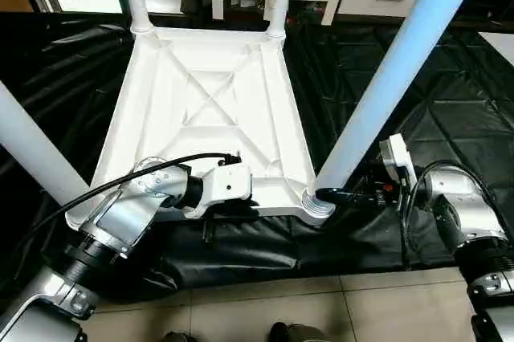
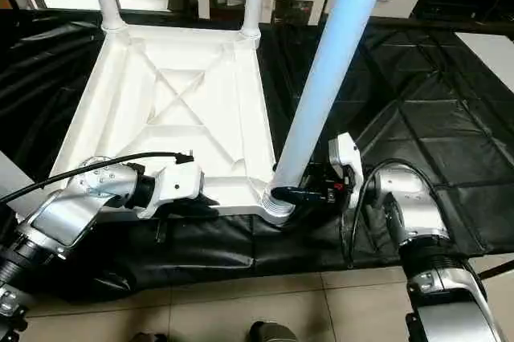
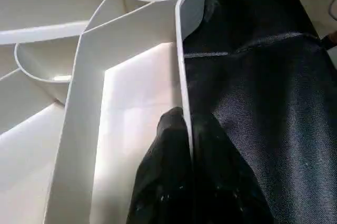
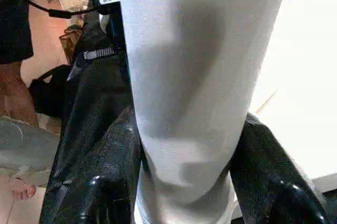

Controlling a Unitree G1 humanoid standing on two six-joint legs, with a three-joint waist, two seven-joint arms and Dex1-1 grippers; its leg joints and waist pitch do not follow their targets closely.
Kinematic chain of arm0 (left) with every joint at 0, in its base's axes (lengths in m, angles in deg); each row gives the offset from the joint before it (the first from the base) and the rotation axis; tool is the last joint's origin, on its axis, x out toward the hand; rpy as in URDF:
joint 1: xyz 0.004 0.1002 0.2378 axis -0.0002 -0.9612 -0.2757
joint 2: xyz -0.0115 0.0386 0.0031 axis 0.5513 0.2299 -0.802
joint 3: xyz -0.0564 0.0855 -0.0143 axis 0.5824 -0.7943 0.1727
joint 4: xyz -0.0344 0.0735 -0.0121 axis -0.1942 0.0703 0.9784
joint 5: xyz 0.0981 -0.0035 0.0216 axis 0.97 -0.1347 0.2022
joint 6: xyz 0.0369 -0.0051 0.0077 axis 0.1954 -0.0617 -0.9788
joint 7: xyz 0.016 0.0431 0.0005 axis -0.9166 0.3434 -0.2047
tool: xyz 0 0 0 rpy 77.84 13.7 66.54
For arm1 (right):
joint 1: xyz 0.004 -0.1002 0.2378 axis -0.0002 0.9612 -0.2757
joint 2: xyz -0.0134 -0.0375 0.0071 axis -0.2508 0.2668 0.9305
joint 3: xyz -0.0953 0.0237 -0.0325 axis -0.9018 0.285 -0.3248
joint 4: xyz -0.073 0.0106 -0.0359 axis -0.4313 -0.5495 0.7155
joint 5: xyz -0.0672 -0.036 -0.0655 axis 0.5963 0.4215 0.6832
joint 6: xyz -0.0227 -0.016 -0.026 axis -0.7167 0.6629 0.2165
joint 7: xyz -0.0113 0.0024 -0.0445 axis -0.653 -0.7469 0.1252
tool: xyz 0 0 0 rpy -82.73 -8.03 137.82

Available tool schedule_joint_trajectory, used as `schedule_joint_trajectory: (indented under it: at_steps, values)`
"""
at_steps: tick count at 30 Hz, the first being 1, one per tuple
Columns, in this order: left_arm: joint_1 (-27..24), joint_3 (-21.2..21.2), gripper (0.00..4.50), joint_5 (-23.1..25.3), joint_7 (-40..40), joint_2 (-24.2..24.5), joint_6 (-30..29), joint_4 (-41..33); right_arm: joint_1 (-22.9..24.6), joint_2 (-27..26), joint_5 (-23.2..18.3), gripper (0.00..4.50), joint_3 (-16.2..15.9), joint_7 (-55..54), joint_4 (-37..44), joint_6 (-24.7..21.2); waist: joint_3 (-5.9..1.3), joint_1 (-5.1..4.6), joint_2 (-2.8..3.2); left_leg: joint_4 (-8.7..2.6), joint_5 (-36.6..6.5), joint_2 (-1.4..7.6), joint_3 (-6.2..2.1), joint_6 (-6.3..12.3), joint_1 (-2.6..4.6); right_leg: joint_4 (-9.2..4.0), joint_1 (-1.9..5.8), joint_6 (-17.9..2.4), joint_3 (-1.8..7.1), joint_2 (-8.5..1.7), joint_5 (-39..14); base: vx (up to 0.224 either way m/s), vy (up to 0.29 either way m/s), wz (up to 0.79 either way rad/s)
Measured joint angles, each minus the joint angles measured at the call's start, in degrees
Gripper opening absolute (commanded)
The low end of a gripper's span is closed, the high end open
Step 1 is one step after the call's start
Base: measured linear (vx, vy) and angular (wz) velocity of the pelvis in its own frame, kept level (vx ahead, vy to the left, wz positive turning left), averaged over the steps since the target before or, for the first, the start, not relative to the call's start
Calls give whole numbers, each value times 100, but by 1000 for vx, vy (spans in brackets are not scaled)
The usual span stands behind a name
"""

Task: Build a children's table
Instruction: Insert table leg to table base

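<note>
Nearly done: four legs stand socketed; my right gripper (image 1: 336, 195) clasps the near-right leg (image 1: 385, 93), my left gripper (image 3: 185, 145) pinches the tabletop's rim (image 3: 181, 71).

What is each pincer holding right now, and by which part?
Left pincer pinches the tabletop's near edge rim; right pincer clasps the near right leg just above its socket.

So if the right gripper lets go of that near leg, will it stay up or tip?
Probably stays. The leg sits in the top's corner socket, though it leans, so it may not be fully seated. It looks like a hollow plastic tube, likely light and stiff. The right gripper grasps its base.
</note>
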Motion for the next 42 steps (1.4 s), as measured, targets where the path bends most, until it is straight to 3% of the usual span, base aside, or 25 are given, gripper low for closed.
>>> schedule_joint_trajectory:
  at_steps: [5, 11, 19, 23, 28, 34, 42]
  values:
    - [0, 0, 0, 9, -4, -14, 7, 0, 162, -53, -29, 193, 140, -104, 149, 15, 0, 2, 3, 0, 0, 0, 0, 0, -1, -2, 1, 2, 0, 0, -1, 0, 0, 0]
    - [0, 16, 0, 33, -82, -21, 30, 8, 359, -392, -357, 192, 538, -521, 158, -59, 22, -15, 37, 0, 0, -2, 0, -1, -5, 0, -9, 3, 4, 0, -1, 0, 0, 0]
    - [1, 50, 0, 37, -114, -34, 123, 38, 495, -399, -447, 191, 664, -596, 305, -123, 48, -14, 77, -1, 2, -3, 1, -4, -12, 5, -21, -1, 5, 0, 2, 0, 0, 0]
    - [1, 48, 0, 37, -113, -37, 127, 38, 512, -392, -435, 191, 655, -591, 339, -74, 48, -15, 77, -1, 2, -4, 3, -4, -12, 4, -20, -5, 8, -1, 4, 0, 0, 0]
    - [3, 23, 0, 40, -112, -42, 140, 37, 558, -142, -75, 191, 456, -354, 427, 603, 43, -8, 69, -1, 2, -4, 4, -4, -10, 4, -17, -3, 7, -2, 3, 0, 0, 0]
    - [4, 16, 0, 48, -117, -42, 140, 38, 516, -101, 49, 191, 338, -349, 413, 766, 38, -10, 63, -1, 2, -4, 3, -4, -10, 2, -15, -2, 8, -2, 2, 0, 0, 0]
    - [8, 11, 0, 63, -119, -40, 140, 50, 454, -101, 49, 191, 315, -364, 358, 627, 30, -13, 49, -1, 2, -4, 3, -4, -8, 2, -14, 14, 7, -2, -7, 0, 0, 0]
